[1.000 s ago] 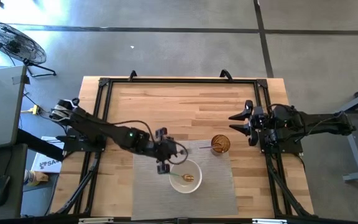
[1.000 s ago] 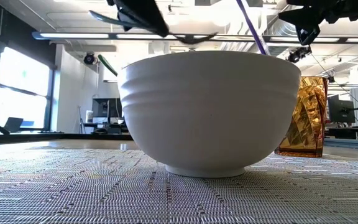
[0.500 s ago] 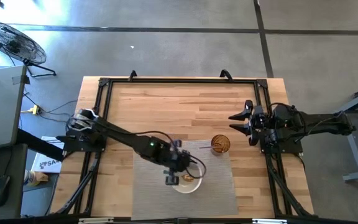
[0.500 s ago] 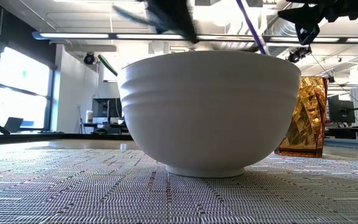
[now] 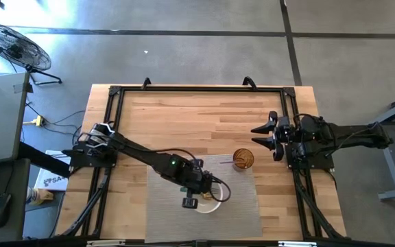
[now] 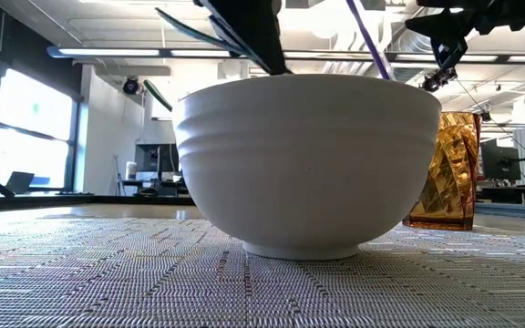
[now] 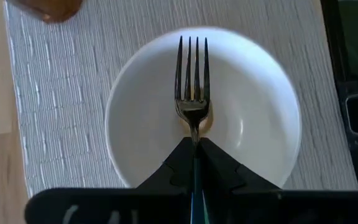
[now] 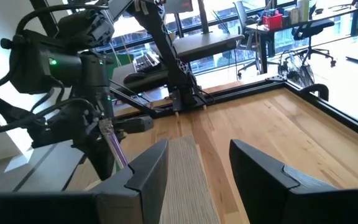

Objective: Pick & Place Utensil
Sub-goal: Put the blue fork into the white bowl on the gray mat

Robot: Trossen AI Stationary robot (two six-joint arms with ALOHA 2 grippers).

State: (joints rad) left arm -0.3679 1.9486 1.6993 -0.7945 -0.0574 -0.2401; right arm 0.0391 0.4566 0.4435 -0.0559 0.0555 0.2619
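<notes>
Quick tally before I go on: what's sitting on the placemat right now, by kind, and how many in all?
Bowl: 1, white, with one green-handled utensil in it
Fork: 1, held over the bowl by the left gripper
Amber glass: 1, with one purple-handled utensil standing in it
Total: 5 things

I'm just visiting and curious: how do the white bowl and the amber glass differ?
The bowl is white, opaque, wide and round; the glass is amber, see-through, narrower, with faceted sides. The left tool holds a fork over the bowl, while a purple stick leans up near the glass. Both stand upright on the woven mat.
</notes>
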